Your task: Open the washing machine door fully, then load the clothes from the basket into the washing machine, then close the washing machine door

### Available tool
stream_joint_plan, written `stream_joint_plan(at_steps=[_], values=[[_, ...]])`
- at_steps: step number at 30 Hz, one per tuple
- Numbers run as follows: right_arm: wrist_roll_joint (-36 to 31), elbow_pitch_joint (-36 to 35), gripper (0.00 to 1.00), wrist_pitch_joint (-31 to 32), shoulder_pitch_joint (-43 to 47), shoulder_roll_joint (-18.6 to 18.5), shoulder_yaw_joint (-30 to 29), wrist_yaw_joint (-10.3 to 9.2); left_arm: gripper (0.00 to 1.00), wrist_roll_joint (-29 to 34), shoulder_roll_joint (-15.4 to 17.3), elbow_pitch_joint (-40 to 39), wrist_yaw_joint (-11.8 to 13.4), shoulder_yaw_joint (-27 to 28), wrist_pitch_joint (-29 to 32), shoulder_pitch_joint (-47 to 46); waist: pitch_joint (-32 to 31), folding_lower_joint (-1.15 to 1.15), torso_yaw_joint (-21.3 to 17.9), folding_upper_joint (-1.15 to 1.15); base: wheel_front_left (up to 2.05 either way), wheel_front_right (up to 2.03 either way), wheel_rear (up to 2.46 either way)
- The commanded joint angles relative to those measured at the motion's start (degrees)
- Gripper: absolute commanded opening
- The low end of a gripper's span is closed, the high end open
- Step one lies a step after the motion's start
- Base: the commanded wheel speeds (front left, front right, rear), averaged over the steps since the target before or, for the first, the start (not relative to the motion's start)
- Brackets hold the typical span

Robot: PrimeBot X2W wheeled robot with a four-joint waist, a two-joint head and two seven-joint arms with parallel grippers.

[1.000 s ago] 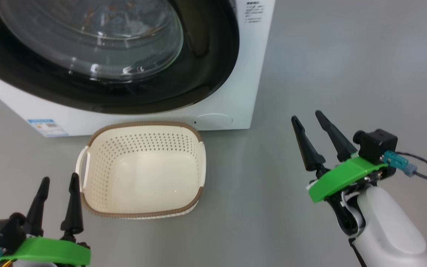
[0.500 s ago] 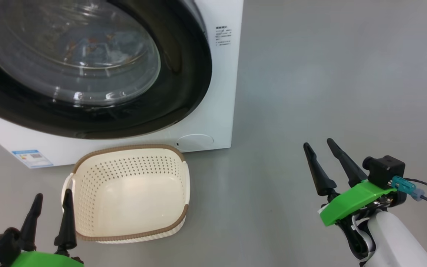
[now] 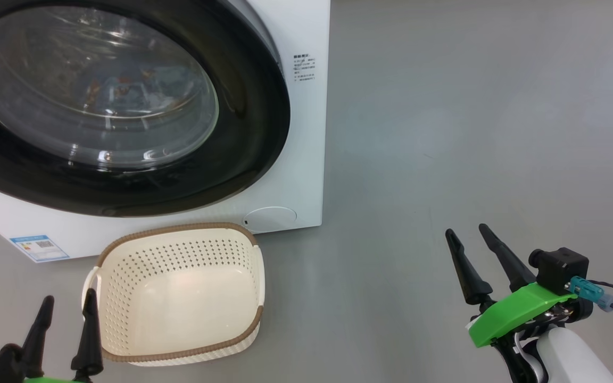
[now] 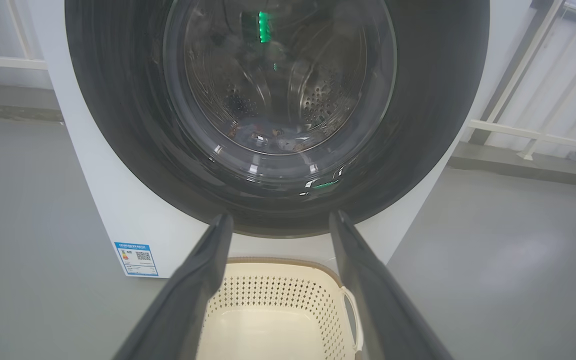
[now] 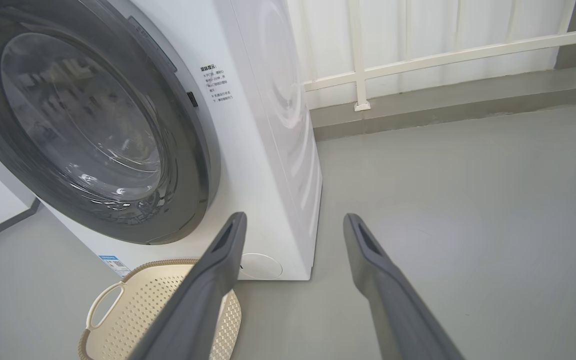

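Washing machine door (image 3: 93, 90): shut flat against the washing machine (image 3: 306, 133), its round glass facing the robot.
Clothes (image 3: 120, 88): inside the machine, blue and orange scraps low behind the glass.
Basket (image 3: 173, 250): empty, on the floor just before the machine, below the door.
Left gripper (image 3: 69, 298): fingers spread, holding nothing. It is straight before the door, with the basket between them, and is the nearer arm.
Right gripper (image 3: 465, 229): fingers spread, empty, well off the machine's corner on the robot's right.
Judgement: loading looks finished, and any last push on the door would suit the left arm.
Views: the left wrist view shows the drum holes and clothes, and the right wrist view shows the door's edge lying flush.
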Motion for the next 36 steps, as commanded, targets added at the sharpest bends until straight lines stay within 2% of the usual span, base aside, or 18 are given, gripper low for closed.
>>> stream_joint_plan(at_steps=[1, 36], values=[[-0.3, -1.6, 1.00, -0.3, 0.5, -0.5, 0.6, 0.06, 1.00, 0.7, 1.5, -1.3, -0.1, 2.4, -0.4, -0.5, -0.1, 0.00, -0.1, 0.00, 0.00, 0.00, 0.00], [-1.0, -2.9, 1.00, -0.3, 1.3, -0.5, -0.6, 0.06, 1.00, 2.6, 0.8, -2.6, -0.1, 3.9, -0.4, -0.2, 0.6, 0.00, 0.5, 0.00, 0.00, 0.00, 0.00]])
